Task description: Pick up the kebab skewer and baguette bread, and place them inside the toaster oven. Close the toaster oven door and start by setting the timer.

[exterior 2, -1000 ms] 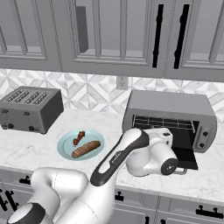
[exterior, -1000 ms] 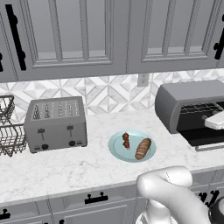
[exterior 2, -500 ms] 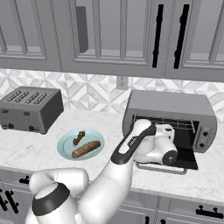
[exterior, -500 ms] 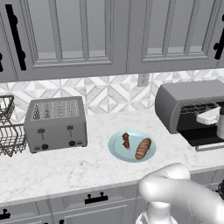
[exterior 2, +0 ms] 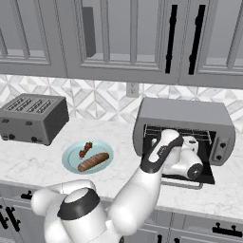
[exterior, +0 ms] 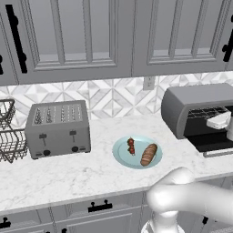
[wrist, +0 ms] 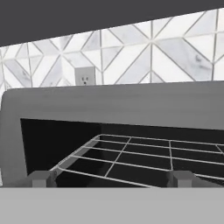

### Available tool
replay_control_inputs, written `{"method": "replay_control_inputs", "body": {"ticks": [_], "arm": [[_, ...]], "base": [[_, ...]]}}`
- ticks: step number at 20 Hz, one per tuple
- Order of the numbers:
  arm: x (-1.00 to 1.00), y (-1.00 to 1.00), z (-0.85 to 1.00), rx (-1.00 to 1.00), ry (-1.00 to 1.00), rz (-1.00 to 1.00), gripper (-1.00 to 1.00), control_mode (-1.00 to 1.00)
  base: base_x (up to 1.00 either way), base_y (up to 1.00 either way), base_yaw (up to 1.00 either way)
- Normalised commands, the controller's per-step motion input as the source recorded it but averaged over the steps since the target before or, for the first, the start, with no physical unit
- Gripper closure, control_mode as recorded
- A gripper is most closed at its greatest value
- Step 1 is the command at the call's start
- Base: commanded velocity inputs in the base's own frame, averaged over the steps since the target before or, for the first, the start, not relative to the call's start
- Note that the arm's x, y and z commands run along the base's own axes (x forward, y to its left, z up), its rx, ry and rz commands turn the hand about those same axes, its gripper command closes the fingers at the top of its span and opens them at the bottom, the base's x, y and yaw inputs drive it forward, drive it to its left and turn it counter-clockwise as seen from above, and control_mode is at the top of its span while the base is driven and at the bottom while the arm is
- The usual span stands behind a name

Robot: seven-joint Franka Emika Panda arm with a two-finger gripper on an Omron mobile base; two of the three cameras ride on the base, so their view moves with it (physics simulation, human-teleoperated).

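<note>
A: What's the room like?

B: A grey kitchen, with a white marble counter [exterior: 68, 175] under grey cabinets and a patterned tile backsplash [exterior 2: 104, 102].

A: Nearest the robot?

B: A teal plate [exterior: 123, 154] near the counter's front. On it the kebab skewer [exterior: 131, 146] lies just beside the baguette bread [exterior: 149, 154], the skewer on the toaster's side.

A: And the gripper?

B: The gripper [exterior 2: 191, 145] sits in front of the toaster oven [exterior 2: 185, 114] mouth, fingers spread wide, nothing between them. The hand view looks straight at the wire rack [wrist: 131, 159].

A: The oven door?

B: The toaster oven door [exterior 2: 201, 176] is folded down flat, its handle toward the counter's edge.

A: Farther off?

B: A slot toaster [exterior: 58, 127] stands well left of the plate, a wire basket [exterior: 9, 136] beyond it.
</note>
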Motion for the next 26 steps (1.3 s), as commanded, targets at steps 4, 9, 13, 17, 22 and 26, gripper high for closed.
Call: {"method": "replay_control_inputs", "body": {"ticks": [4,9,13,17,22,26], "arm": [[0.26,-0.06,-0.12,0.01,-0.02,-0.01,-1.00,-1.00],[0.31,0.00,-0.18,0.00,-0.04,-0.03,-1.00,-1.00],[0.43,0.00,-0.09,0.00,-0.02,-0.04,-1.00,-1.00],[0.45,-0.08,-0.14,0.00,0.00,-0.01,-1.00,-1.00],[0.28,-0.25,-0.30,0.00,0.00,0.00,-1.00,-1.00],[0.29,-0.27,-0.28,0.03,0.00,0.00,-1.00,-1.00]], "base": [[0.00,0.00,0.00],[0.00,0.00,0.00],[0.00,0.00,0.00],[0.00,0.00,0.00],[0.00,0.00,0.00],[0.00,0.00,0.00]]}}
